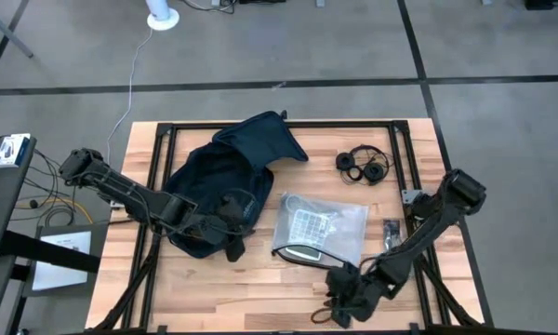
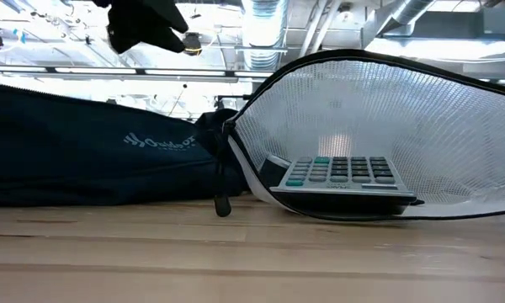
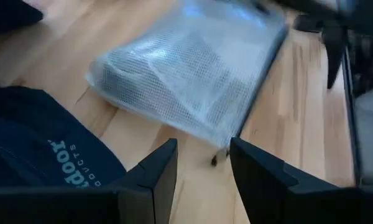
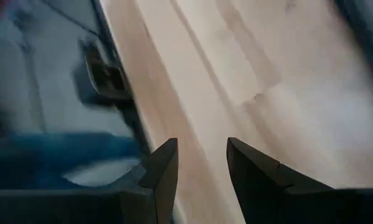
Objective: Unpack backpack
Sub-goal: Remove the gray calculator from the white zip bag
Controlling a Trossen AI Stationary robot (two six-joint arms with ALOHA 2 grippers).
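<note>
The dark navy backpack (image 1: 225,181) lies flat on the wooden table, left of centre, and also shows in the low view (image 2: 84,160). My left gripper (image 1: 245,212) hovers over its right near corner, pointing toward the clear mesh pouch (image 3: 186,68). Its fingers stand open (image 3: 203,152) with nothing between them. My right gripper (image 1: 339,302) is at the table's near edge, right of centre. It is open (image 4: 202,152) over bare wood.
The clear mesh pouch (image 1: 321,228) with a calculator (image 2: 341,172) inside lies right of the backpack. Black headphones (image 1: 363,166) rest at the far right, and a small black item (image 1: 391,228) lies near the right rail. Black frame rails (image 1: 158,158) border the table.
</note>
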